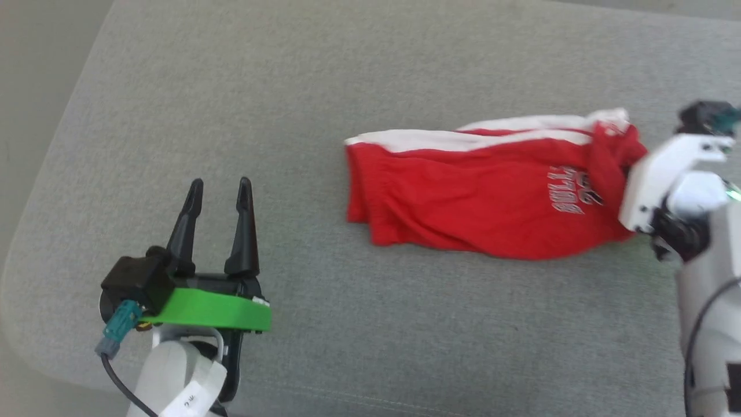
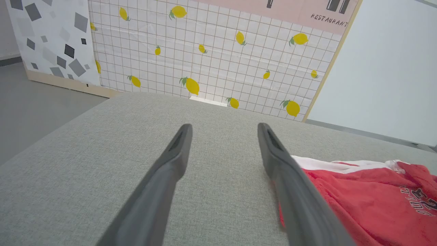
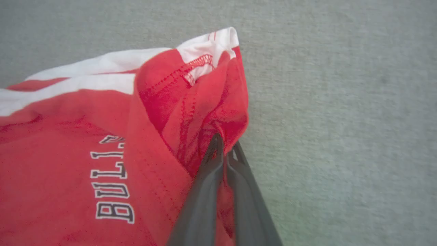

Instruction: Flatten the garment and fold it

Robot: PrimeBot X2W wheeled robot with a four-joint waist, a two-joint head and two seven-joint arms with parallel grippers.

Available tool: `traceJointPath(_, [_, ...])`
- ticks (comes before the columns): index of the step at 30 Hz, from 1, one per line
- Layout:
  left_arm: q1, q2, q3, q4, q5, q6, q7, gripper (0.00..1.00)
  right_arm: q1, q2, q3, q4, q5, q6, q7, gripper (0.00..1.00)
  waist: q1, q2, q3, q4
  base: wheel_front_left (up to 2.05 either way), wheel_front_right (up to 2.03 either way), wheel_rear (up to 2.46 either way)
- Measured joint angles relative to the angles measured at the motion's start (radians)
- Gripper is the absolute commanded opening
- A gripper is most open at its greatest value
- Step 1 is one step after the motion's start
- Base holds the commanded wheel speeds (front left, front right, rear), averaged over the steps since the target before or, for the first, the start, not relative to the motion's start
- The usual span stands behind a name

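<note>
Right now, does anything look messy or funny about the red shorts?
Yes. The red shorts lie rumpled on the grey cushion, not flat. Their end by the right gripper is bunched up and flipped over, so the inside seam shows, and the fold hides part of the lettering. The gripper is pinching that bunch.

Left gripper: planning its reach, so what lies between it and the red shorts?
Bare grey cushion, nothing else, between the left gripper and the shorts, by the head view.
</note>
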Motion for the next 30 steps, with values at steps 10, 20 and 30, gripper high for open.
traceJointPath(10, [0.02,0.0,-0.007,0.004,0.011,0.0,0.0,1.0,0.167,-0.028,-0.125,-0.231,-0.105,0.0,0.006,0.0,0.0,0.0,-0.045,-0.056,0.0,0.0,0.0])
traceJointPath(20, [0.02,0.0,-0.025,0.012,0.014,0.0,0.0,1.0,0.187,-0.02,0.097,-0.467,-0.139,0.0,0.056,0.0,0.0,0.0,-0.049,-0.061,0.0,0.0,0.0])
traceJointPath(30, [0.015,0.0,-0.036,0.012,0.009,0.0,0.0,1.0,0.131,-0.02,0.472,-0.568,-0.067,0.0,0.165,0.0,0.0,0.0,-0.026,-0.02,0.0,0.0,0.0])
